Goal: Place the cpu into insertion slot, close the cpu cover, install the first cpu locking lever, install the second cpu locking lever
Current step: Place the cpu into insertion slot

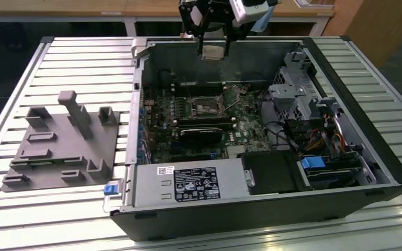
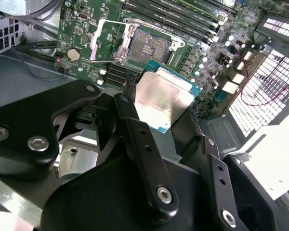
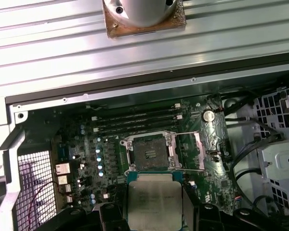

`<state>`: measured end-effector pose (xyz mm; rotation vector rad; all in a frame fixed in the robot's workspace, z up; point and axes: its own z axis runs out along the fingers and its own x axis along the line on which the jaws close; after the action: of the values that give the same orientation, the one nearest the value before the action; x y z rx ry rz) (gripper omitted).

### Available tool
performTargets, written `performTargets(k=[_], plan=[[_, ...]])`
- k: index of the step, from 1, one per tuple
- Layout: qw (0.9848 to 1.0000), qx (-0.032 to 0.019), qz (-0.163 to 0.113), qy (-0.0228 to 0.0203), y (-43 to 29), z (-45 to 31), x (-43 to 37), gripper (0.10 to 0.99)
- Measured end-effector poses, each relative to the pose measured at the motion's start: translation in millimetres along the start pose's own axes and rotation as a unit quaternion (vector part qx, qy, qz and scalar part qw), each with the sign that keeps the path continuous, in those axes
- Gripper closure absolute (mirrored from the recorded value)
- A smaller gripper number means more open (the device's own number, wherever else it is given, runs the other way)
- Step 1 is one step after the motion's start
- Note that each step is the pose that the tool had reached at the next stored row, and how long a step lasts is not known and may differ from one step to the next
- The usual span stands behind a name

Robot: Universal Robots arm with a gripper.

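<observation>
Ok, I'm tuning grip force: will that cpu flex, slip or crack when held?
Probably stiff: the cpu is a flat metal-topped plate, unbent in the claw. Its shiny top looks slippery, so an edge grip suits. The thin green rim could chip if squeezed hard.

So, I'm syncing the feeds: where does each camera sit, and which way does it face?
Exterior view: off the arm, looking down into the open case; the gripper hangs above it.
First wrist view: on the arm, facing down at the motherboard and slot; dark gripper parts flank the cpu.
Second wrist view: on the arm, looking along the black fingers toward the slot.
Shared: both wrist views show the held cpu short of the bare slot, cover open.
</observation>
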<state>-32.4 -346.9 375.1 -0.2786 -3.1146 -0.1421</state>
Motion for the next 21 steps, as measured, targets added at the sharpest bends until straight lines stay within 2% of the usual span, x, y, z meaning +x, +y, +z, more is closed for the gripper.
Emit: performTargets(k=[21], plan=[[0.9998, -0.0005, 0.022, -0.002, 0.0, 0.0, 0.0, 0.545]])
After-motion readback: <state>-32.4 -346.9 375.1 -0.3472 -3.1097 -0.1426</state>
